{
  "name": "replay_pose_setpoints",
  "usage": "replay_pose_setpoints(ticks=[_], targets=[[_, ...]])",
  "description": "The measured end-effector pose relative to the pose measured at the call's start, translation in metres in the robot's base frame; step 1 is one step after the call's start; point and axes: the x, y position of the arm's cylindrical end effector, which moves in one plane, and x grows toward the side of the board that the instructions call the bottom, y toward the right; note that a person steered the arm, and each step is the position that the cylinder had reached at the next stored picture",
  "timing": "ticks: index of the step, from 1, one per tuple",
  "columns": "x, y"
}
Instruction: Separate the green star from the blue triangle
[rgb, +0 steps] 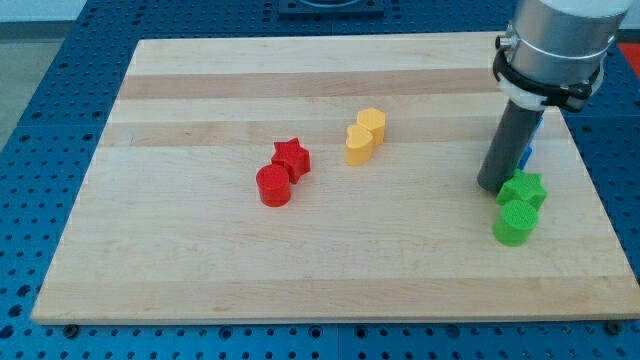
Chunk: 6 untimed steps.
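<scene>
The green star (523, 189) lies near the board's right edge, with a green cylinder (515, 223) touching it just below. A blue block (527, 152), likely the blue triangle, shows only as a sliver behind the rod, just above the star. My tip (491, 187) rests on the board just left of the green star, close to or touching it. The rod and arm body hide most of the blue block.
A red star (292, 157) and a red cylinder (273, 186) touch each other left of the board's centre. Two yellow blocks (364, 136), one heart-shaped, sit together above centre. The wooden board (200, 260) lies on a blue perforated table; its right edge is close to the green blocks.
</scene>
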Motion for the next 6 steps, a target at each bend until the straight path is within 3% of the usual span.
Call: replay_pose_setpoints(ticks=[4, 5, 6], targets=[[-0.023, 0.044], [-0.012, 0.042], [0.008, -0.006]])
